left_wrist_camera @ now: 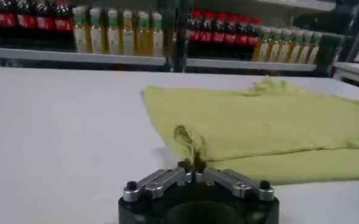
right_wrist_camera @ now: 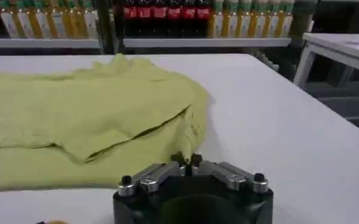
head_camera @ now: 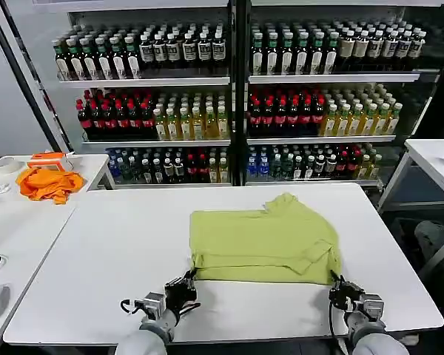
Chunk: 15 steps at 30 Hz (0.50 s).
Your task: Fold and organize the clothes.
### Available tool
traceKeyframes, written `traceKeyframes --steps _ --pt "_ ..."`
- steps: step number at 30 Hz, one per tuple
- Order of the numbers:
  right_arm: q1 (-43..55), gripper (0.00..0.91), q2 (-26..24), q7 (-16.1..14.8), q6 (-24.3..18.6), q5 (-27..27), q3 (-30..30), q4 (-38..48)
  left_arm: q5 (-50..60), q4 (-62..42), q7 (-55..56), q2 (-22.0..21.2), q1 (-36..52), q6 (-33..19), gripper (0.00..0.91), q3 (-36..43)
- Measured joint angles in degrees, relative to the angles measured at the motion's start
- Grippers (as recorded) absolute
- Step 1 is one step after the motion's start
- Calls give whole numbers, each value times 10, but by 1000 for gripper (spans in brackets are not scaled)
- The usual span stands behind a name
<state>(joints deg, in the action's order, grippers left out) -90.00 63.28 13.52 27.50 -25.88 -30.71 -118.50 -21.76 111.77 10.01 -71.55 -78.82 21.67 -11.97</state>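
The lime-green T-shirt (head_camera: 263, 240) lies partly folded on the white table (head_camera: 118, 251), right of centre, with a sleeve flap lying over its right side. My left gripper (head_camera: 190, 278) is shut on the shirt's near left corner, and a pinch of fabric (left_wrist_camera: 189, 145) rises between its fingers (left_wrist_camera: 192, 165). At the near right corner my right gripper (head_camera: 334, 284) is shut on the shirt's edge (right_wrist_camera: 185, 137), the cloth caught between its fingertips (right_wrist_camera: 187, 161). Both grippers sit low at the table's front edge.
A bright orange cloth (head_camera: 48, 183) and an orange box (head_camera: 48, 158) lie on a side table at the left. Shelves of bottles (head_camera: 237, 96) stand behind. Another white table (head_camera: 436, 159) stands at the right. Bare tabletop spreads left of the shirt.
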Motion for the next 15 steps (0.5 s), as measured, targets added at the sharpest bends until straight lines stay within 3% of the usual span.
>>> traceKeyframes --steps 4,5,6,7,8,9,10,15 --pt "-36 0 -9 -1 1 11 -3 -32 8 38 3 4 -42 0 20 -11" --pt "-44 60 -11 -1 2 14 -4 -39 10 48 4 6 -53 0 20 -14" --pt "-54 907 -12 -2 4 16 -5 -48 12 58 4 8 -63 0 20 -18" --pt "-62 907 -13 -2 5 19 -6 -55 13 68 6 9 -75 0 50 -22" --pt "-70 907 -14 -2 8 22 -7 -62 14 77 6 11 -86 0 212 -26" --pt "-77 907 -15 -2 11 25 -7 -69 15 87 6 12 -97 0 504 -30" --pt "-85 907 -17 -2 15 29 -9 -77 16 95 8 13 -108 0 907 -34" --pt "-107 907 -25 -1 23 37 -17 -110 29 136 15 18 -159 5 907 -50"
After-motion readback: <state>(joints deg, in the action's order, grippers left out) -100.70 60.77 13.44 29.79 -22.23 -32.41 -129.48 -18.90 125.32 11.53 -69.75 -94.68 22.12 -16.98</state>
